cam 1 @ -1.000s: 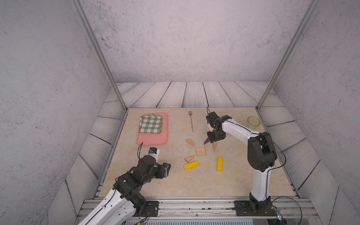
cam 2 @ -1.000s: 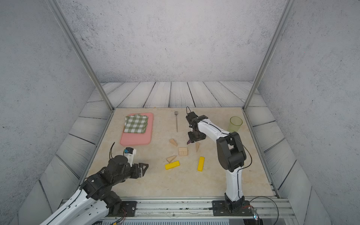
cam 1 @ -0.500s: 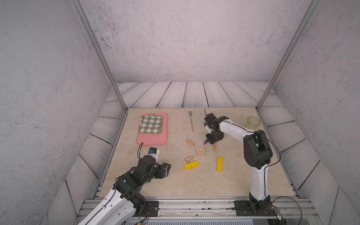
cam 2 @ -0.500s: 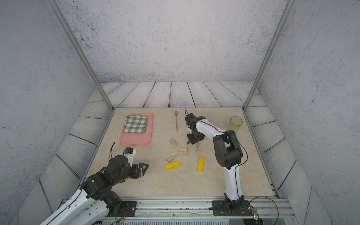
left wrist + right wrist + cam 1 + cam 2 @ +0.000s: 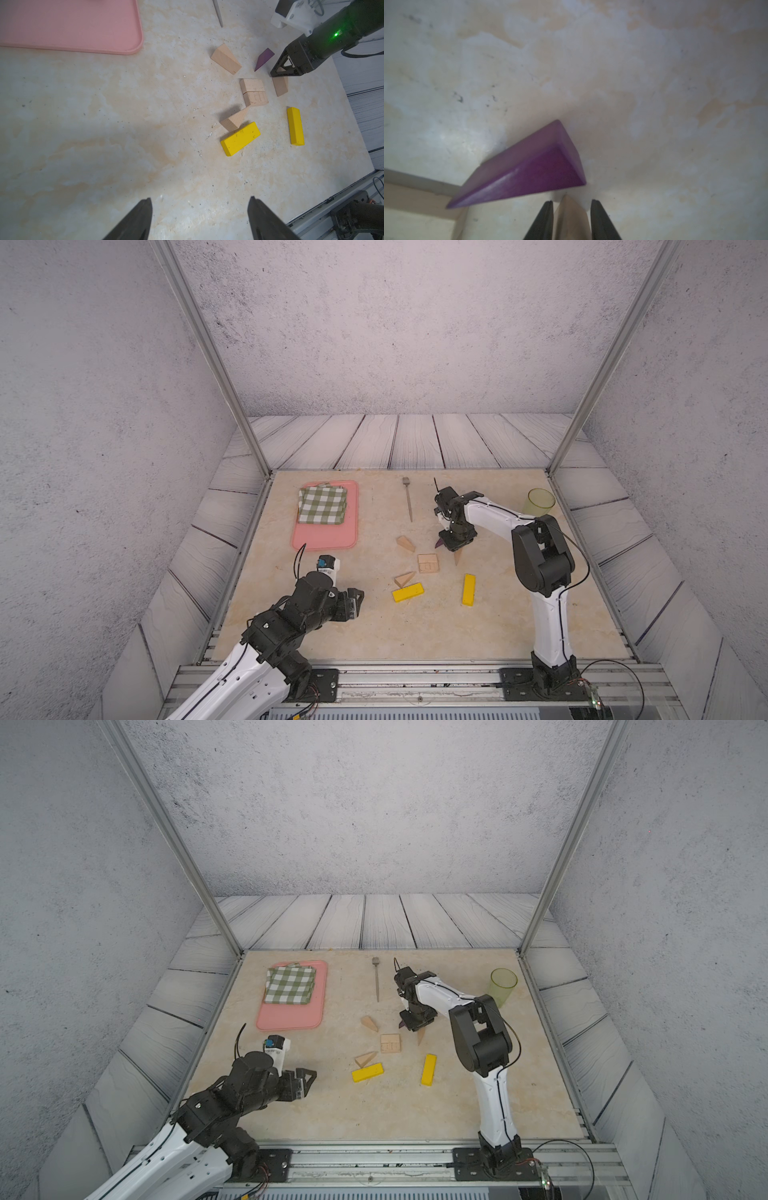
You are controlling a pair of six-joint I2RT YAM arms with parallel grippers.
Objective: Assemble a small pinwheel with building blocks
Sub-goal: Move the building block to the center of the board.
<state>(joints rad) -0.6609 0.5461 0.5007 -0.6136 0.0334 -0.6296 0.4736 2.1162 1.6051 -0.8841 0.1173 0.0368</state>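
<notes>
At a top view's centre the right gripper (image 5: 454, 548) closely straddles a pale-wood triangular wedge (image 5: 457, 558) beside a purple triangular wedge (image 5: 529, 170); whether it pinches cannot be told. Lower left, the left gripper (image 5: 356, 600) stands spread.

In both top views the right gripper (image 5: 454, 547) hides most of the purple triangular wedge block (image 5: 438, 544) just behind the pale-wood square of two short blocks (image 5: 428, 563); only a sliver shows. The pale-wood triangular wedge (image 5: 457, 559) right of that square shows only its tip. In the right wrist view this wedge (image 5: 570, 220) is blurred and cut off between the fingers (image 5: 544, 222); whether they press it is unclear.
</notes>
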